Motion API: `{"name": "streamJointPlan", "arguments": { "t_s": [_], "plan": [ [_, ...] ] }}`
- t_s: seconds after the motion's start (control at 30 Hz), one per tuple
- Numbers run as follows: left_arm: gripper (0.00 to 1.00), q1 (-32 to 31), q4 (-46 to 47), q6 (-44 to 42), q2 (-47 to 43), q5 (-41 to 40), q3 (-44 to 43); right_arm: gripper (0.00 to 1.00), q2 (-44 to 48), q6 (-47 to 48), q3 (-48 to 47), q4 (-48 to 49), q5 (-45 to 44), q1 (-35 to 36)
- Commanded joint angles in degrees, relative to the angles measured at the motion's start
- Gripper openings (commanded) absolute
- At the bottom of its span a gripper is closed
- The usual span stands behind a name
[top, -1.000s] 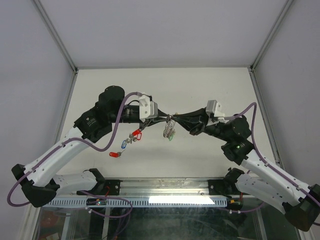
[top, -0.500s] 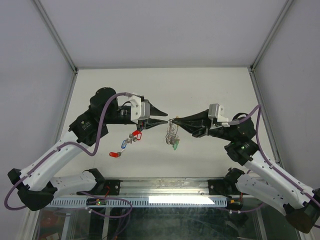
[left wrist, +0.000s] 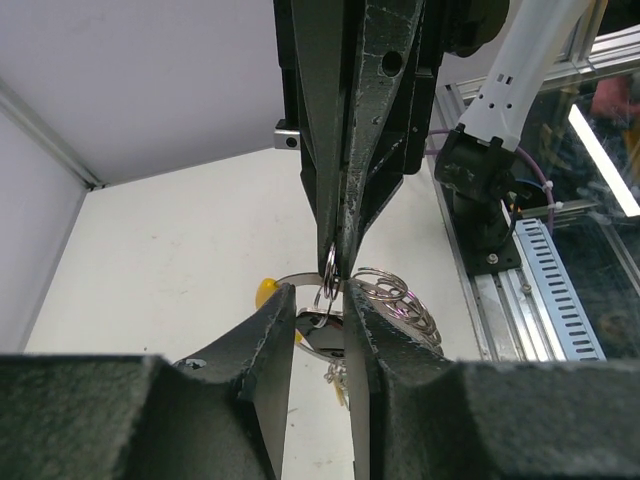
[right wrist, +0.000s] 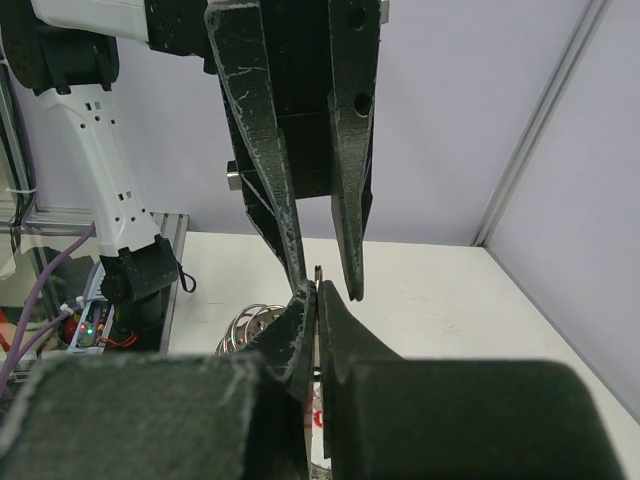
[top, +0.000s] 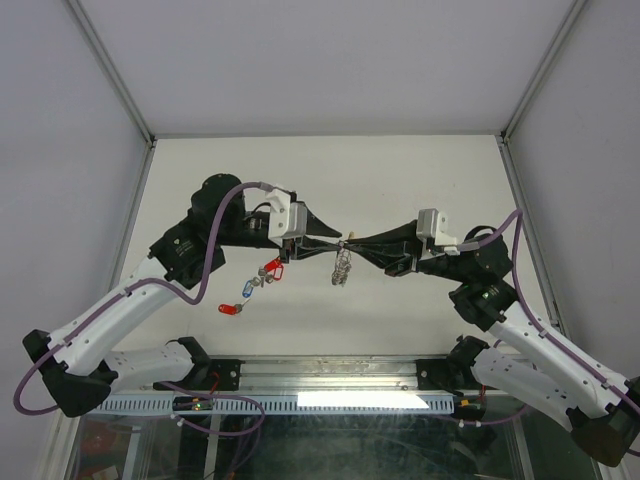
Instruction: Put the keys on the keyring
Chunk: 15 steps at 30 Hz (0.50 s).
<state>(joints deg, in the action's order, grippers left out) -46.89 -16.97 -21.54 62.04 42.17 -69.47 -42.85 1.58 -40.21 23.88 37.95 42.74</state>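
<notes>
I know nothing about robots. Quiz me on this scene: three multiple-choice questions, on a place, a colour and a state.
1. Where is the keyring? A dropped at the far edge. B pinched in the right hand. C hung on a hook.
2. Which tag colours do the loose keys on the table show? A red and blue. B only green. C only black.
3. The left hand's fingers are: A clamped on a key. B apart, either side of the ring. C out of view.
Answers: B, its fingers close on it; A, seen from above; B, gaps show beside the ring.
</notes>
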Motion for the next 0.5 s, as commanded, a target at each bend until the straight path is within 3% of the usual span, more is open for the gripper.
{"name": "streamJointPlan", "arguments": {
  "t_s": [0.0,0.27,0.4,0.47],
  "plan": [
    [0.23,-0.30,3.48,0.73,0.31,2.11,0.21,0.00,0.58,-0.79,-3.56,4.12,0.77,0.24],
    [0.15,-0.36,3.64,0.71,1.06,2.80,0.29,0.00,0.53,-0.80,-3.55,4.09,0.81,0.24],
    [0.00,-0.31,3.64,0.71,1.06,2.91,0.39,0.00,0.40,-0.78,-3.52,3.90,0.83,0.22],
    [0.00,-0.30,3.65,0.75,0.90,2.69,0.39,0.00,0.40,-0.62,-3.48,3.74,0.81,0.24]
  ]
}}
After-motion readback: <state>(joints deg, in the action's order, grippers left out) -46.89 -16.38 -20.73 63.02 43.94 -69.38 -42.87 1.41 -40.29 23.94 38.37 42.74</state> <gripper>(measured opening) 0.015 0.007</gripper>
